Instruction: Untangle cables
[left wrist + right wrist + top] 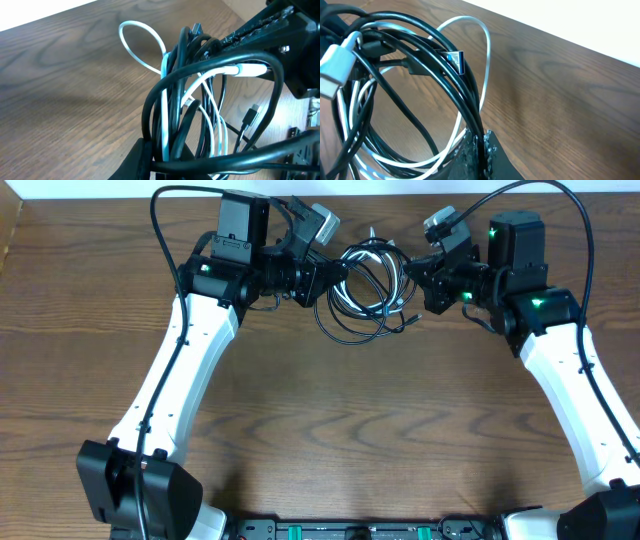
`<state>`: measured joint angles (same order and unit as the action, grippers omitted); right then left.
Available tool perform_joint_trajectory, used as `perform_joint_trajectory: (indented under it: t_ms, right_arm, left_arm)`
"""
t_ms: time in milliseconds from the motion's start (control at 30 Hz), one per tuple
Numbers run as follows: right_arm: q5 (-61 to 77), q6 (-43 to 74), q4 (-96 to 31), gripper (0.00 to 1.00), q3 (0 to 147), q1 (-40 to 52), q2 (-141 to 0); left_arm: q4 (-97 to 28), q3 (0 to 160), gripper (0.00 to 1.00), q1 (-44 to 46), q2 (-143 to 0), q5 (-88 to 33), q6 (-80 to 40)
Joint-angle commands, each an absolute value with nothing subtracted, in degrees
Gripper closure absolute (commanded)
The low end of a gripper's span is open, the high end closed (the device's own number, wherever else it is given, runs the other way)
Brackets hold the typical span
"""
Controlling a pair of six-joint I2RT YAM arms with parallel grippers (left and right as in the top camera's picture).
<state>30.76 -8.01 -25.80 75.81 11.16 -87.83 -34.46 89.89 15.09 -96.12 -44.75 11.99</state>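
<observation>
A tangle of cables (362, 288), thin black cords and a white one coiled together, hangs between my two grippers at the back middle of the wooden table. My left gripper (325, 278) is just opening at the coil's left side; in the left wrist view the black and white cables (200, 100) run through its jaws (170, 160). My right gripper (412, 280) is shut on the coil's right side; in the right wrist view black strands (465, 100) are pinched between its fingers (481, 150). A white plug (335, 67) and a blue-tipped plug (456, 59) show there.
The brown wooden table (350, 430) spreads below the coil. Its far edge (400, 188) lies just behind the grippers. Both white arms reach in from the front corners.
</observation>
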Motion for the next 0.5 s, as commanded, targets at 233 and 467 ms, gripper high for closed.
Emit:
perform_joint_trajectory:
  t_ms: [233,467]
  right_arm:
    - [22.22,-7.77,-26.63,0.99,77.21,9.78,-81.97]
    - [22.20,-7.75,-27.11,0.99,77.21,7.84,-80.40]
  left_arm:
    - [-34.87,90.98,0.60,14.85,-96.33,-40.62,11.77]
    - [-35.14,90.98,0.64,14.85,-96.33,-40.62,11.77]
